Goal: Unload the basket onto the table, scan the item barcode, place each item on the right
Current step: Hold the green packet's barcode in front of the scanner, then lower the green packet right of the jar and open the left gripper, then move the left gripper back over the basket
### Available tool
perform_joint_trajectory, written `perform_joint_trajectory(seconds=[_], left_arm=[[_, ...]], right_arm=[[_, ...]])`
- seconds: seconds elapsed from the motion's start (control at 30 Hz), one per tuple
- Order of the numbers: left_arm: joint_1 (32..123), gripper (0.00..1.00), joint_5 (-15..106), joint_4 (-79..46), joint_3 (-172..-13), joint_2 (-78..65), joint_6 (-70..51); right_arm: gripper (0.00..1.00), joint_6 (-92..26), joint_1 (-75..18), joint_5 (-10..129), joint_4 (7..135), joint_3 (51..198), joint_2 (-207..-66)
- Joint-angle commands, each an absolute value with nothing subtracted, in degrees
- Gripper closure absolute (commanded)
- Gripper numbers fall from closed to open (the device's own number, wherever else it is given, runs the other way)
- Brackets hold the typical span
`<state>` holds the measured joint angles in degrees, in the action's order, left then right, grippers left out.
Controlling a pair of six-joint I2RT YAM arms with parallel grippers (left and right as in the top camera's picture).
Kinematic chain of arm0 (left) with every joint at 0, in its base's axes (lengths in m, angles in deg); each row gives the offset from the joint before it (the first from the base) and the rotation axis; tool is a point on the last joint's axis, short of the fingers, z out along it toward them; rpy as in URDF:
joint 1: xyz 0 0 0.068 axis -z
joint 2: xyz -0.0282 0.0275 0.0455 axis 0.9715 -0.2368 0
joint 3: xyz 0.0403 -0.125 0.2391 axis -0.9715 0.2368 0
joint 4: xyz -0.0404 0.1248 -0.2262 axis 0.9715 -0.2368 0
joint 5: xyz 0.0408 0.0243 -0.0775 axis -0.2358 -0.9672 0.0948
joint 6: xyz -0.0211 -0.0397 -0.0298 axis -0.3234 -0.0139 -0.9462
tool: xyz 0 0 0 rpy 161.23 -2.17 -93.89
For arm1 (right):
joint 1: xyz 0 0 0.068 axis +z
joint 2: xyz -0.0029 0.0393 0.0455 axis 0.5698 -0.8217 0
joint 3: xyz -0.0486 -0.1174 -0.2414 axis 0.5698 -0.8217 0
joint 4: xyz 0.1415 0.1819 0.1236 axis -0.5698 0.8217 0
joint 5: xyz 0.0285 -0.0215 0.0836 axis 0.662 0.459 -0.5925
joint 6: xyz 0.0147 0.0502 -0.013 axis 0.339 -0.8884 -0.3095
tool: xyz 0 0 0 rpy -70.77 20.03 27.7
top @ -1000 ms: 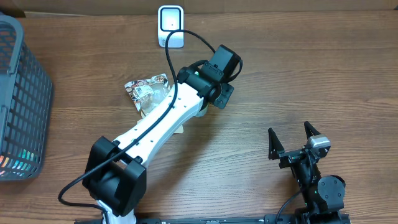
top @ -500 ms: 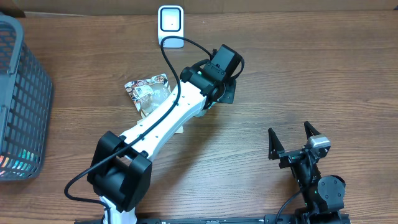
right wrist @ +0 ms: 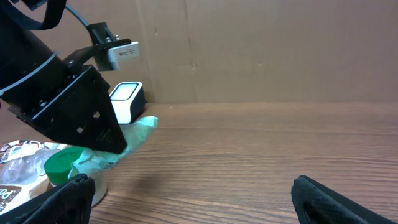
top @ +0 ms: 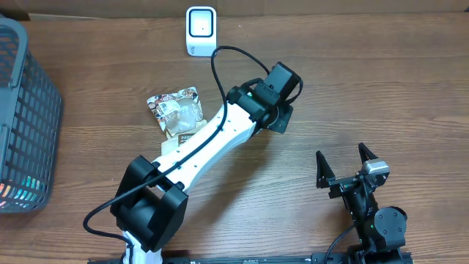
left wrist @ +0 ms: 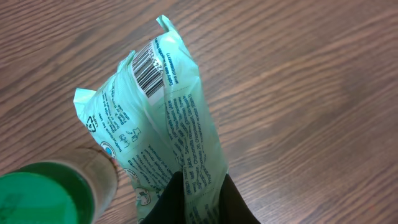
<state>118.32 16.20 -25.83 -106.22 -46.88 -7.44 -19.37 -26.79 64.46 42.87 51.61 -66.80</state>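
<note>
Left gripper [left wrist: 199, 196], clamping green packet [left wrist: 166, 115], has swung rightward from scanner [top: 200, 29]

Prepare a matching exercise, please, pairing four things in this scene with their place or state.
Things:
1. green packet
2. white scanner
3. grey basket
4. right tool

Places or states:
a. far side of the table
b. open, holding nothing
c. clamped in the left tool
d. table's left edge

Pairs: 1-c, 2-a, 3-d, 4-b
</note>
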Motion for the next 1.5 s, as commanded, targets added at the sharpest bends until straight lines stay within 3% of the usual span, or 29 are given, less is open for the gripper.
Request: perform_joint_trajectory(seconds=[0.0,0.13,0.27,0.4,0.6,0.77,0.97,1.23,1.47], left_arm=[[118.69,0.94,16.68,-25.31,-106.41,-48.27,-5.08],[118.82,0.85,16.79,-25.35,-106.41,-49.06,-5.1],[118.82,0.63,17.14,-24.59,-106.41,-49.32,-4.73],[118.39,0.52,16.44,-23.45,-106.5,-49.3,-1.34],[116.2,0.52,12.81,-28.89,-111.62,-48.6,-1.45],[111.39,0.53,1.84,-45.05,-125.84,-45.59,-6.98],[98.76,0.53,-3.21,-61.44,-140.69,-39.84,-12.18],[70.08,0.47,-2.81,-67.27,-142.37,-31.01,-20.18],[47.22,0.43,1.89,-70.16,-141.67,-32.08,-24.59]], right_arm=[[0.0,-19.61,-26.95,64.81,42.67,51.02,-66.28],[0.0,-19.61,-26.95,64.81,42.7,51.02,-66.28],[0.0,-19.61,-26.95,64.81,42.7,51.02,-66.28],[0.0,-19.61,-26.95,64.81,42.7,51.02,-66.28],[0.0,-19.61,-26.95,64.79,42.7,51.02,-66.28],[0.0,-19.61,-26.95,64.81,42.7,51.02,-66.28],[0.0,-19.61,-26.95,64.79,42.7,51.02,-66.28],[0.0,-19.61,-26.95,64.81,42.7,51.02,-66.28],[0.0,-19.61,-26.95,64.81,42.7,51.02,-66.28]])
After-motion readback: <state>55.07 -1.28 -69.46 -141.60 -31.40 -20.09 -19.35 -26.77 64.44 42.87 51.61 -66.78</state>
